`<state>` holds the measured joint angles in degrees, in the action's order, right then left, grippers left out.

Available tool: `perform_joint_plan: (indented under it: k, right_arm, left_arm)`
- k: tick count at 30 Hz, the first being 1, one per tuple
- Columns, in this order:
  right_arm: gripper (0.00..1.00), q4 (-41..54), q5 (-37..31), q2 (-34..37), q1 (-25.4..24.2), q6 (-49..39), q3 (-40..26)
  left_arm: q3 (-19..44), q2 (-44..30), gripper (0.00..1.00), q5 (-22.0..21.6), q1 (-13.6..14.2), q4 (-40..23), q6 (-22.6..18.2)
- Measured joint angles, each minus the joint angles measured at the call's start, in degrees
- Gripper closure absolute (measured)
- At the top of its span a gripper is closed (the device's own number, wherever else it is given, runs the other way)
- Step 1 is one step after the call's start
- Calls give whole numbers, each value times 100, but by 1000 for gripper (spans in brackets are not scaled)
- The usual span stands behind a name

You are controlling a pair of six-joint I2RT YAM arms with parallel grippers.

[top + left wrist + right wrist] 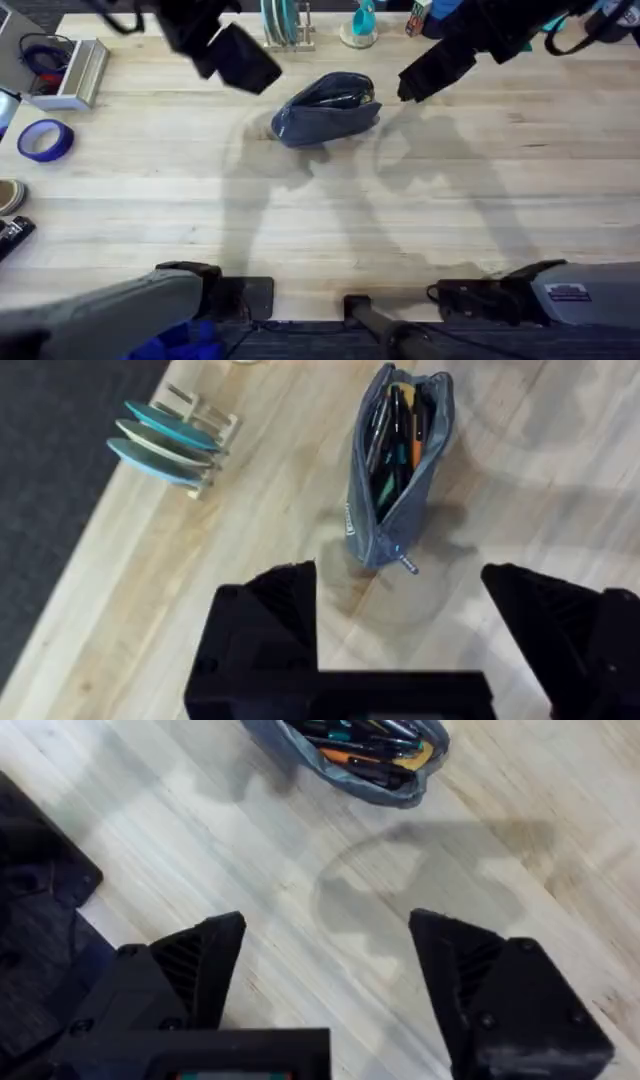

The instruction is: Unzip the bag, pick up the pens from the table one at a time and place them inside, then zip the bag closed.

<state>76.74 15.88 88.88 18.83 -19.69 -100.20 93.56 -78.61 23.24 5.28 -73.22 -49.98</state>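
My left gripper (400, 625) and right gripper (325, 970) both hang above the table (330, 230) with fingers spread wide, holding nothing. The bag (326, 108) lies unzipped between the two, with pens (392, 440) packed inside. I see no pens loose on the wood, so I judge only the zipping shut is left.

The bag (345, 755) gets chopped off by the top edge in the right wrist view, and the pens (340, 98) inside are basically a dark smear from overhead.
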Motion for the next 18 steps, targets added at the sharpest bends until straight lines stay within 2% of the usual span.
perform_joint_plan:
  k: [5,12,18]
  right_arm:
    - [5,0,0,0,-2,-1,0]
    - [5,-1,0,0,-2,0,0]
    - [6,-1,0,0,-2,0,0]
  left_arm:
    - [-703,800,7,232,-314,336,-250]
    - [-1519,1792,7,574,-556,700,-366]
    - [-2167,2405,8,1187,-1268,1029,-388]
